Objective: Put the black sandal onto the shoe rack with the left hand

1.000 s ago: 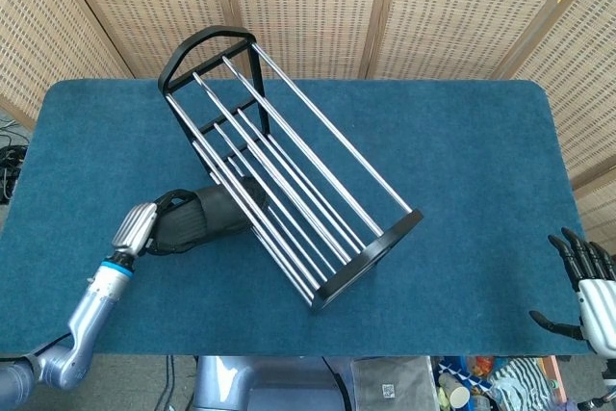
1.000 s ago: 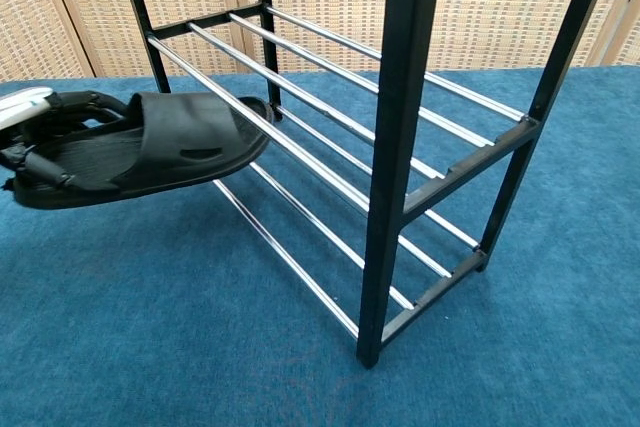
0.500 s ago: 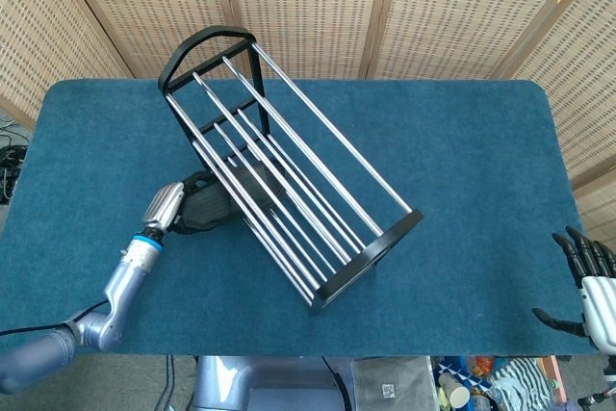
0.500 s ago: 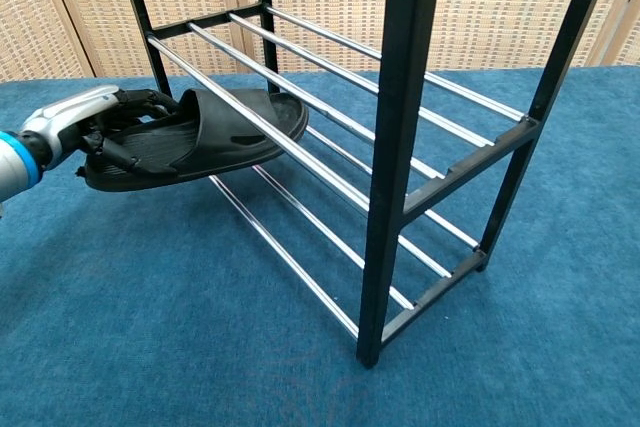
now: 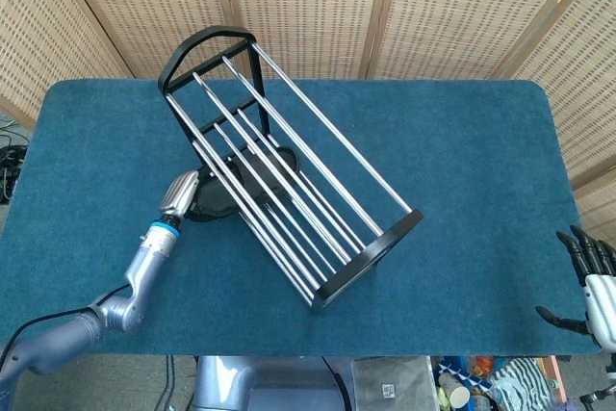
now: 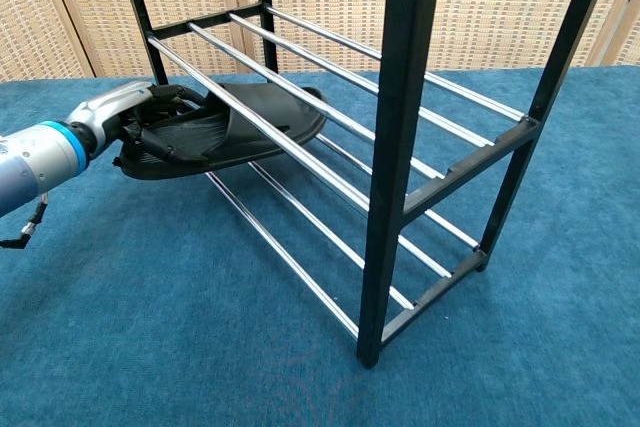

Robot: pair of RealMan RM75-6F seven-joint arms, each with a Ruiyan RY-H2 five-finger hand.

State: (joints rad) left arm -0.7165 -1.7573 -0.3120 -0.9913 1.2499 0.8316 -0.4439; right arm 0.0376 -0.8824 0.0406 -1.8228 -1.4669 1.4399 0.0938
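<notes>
Your left hand (image 6: 135, 112) holds the black sandal (image 6: 235, 122) partway inside the shoe rack (image 6: 400, 137).
Fingers (image 6: 160, 137) clasp its heel; toe lies between rails. Right hand (image 5: 592, 281) off the bench (image 5: 462, 161), fingers spread wide.

The shoe rack (image 5: 279, 166) stands in the middle of the table (image 5: 462, 161). In the head view it runs from the back left to the front right. The left hand (image 5: 183, 194) is just beside the rack's left side and holds the back end of the sandal (image 6: 230, 127). The front part of the sandal is inside the rack, under the top bars and above the low bars. Its back end sticks out on the left. The left arm (image 5: 135, 276) reaches in from the front left corner of the table. The right hand (image 5: 589, 271) is far off, past the front right corner of the table.
</notes>
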